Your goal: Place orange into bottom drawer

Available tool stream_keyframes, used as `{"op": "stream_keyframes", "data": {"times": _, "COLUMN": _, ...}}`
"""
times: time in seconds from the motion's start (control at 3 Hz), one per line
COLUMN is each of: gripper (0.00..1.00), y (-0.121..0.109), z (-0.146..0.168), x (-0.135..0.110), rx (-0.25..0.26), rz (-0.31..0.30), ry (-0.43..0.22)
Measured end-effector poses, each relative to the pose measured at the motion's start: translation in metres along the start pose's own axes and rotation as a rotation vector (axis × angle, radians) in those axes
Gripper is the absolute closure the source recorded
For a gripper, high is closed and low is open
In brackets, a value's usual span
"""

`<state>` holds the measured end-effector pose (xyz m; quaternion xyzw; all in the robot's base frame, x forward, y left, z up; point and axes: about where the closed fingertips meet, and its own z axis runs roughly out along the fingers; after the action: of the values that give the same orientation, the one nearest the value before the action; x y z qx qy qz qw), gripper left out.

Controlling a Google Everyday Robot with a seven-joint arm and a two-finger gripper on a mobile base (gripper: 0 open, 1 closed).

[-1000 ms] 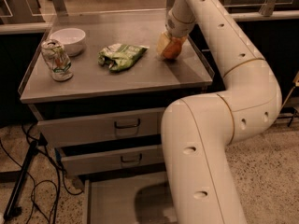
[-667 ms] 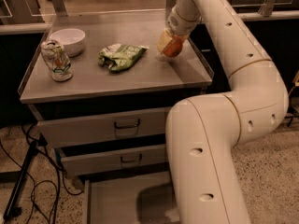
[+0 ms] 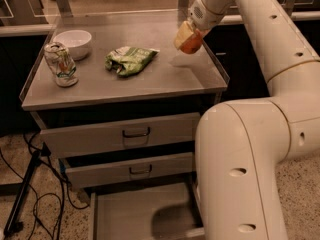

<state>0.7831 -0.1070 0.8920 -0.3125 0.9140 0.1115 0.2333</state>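
My gripper [image 3: 187, 40] hangs over the right part of the counter top, lifted clear of the surface. It is shut on the orange [image 3: 190, 45], which shows between its pale fingers. The bottom drawer [image 3: 135, 215] is pulled open at the lower edge of the view, a grey flat-floored tray with nothing in it. My large white arm covers its right side.
On the grey counter [image 3: 125, 84] stand a white bowl [image 3: 74, 42], a crushed can [image 3: 60, 64] and a green snack bag [image 3: 129, 60]. Two upper drawers [image 3: 122, 132] with black handles are slightly open. Black cables [image 3: 30, 194] lie on the floor at left.
The gripper has lifted the orange off the counter and raised it higher. The arm's elbow has shifted right. The other objects have not moved.
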Motion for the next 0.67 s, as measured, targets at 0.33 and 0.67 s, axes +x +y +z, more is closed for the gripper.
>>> {"op": "stream_keyframes", "data": {"times": 0.33, "gripper": 1.0, "y": 0.001, "z": -0.024, "x": 0.025, "rx": -0.025, "rz": -0.021, "ry": 0.027}}
{"op": "stream_keyframes", "data": {"times": 0.67, "gripper": 1.0, "y": 0.006, "z": -0.052, "x": 0.047, "rx": -0.038, "rz": -0.028, "ry": 0.047}}
